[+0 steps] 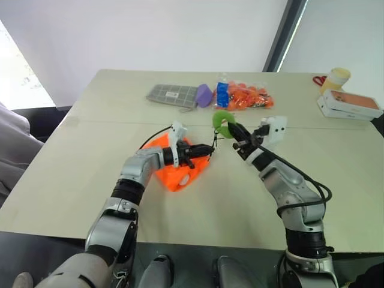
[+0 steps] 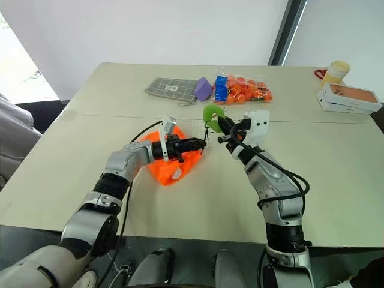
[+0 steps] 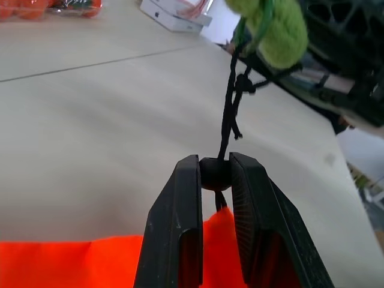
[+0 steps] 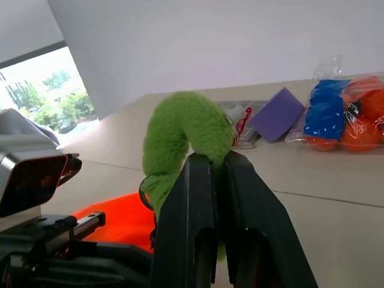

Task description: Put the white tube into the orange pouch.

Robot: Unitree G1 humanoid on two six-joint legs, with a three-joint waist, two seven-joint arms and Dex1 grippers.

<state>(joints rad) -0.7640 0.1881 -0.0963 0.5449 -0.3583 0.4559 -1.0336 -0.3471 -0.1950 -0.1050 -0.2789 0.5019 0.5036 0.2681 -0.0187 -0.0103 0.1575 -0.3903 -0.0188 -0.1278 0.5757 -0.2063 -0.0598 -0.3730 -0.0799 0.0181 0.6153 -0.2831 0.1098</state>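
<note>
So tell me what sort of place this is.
Probably an office or lab room, not a home: a large plain beige table stands against bare white walls, a dark-framed window runs behind, and white product boxes with assorted test items lie along the far edge.

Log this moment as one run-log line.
left gripper: shut on black cord stopper bead | right gripper: shut on fuzzy lime-green ring | neon-orange fabric pouch: on table | white tube: not in view, likely in pouch

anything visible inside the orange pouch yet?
No contents show. The orange pouch lies on the table with its interior hidden by fabric. Left tool pinches the cord stopper at its mouth; right tool holds the green ring.
</note>
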